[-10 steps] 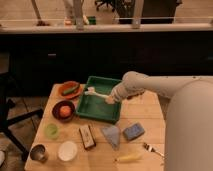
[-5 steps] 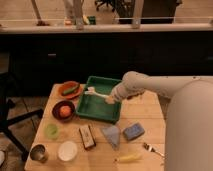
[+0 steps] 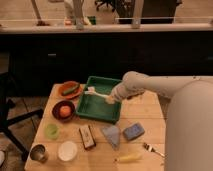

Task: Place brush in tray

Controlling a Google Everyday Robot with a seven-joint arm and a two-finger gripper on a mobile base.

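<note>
The robot arm enters from the right and reaches leftward over a wooden table. The gripper sits at the arm's end, above the right-hand portion of the tray. The tray lies directly beneath and to the left of the gripper, with its right rim below the wrist.

The brush extends from the gripper up and to the left, across the tray interior. Its white bristle head is the end farthest from the gripper, near the tray's upper left area; its other end meets the gripper. Whether the brush rests on the tray floor or is raised above it cannot be told. The gripper is pinching the handle, not spread apart.

Left of the gripper, beyond the tray, are a dark bowl holding an orange object and an orange plate. Below the gripper, toward the table's front edge, lie a dark block, a grey item and a blue sponge. A fork lies below and to the right.
</note>
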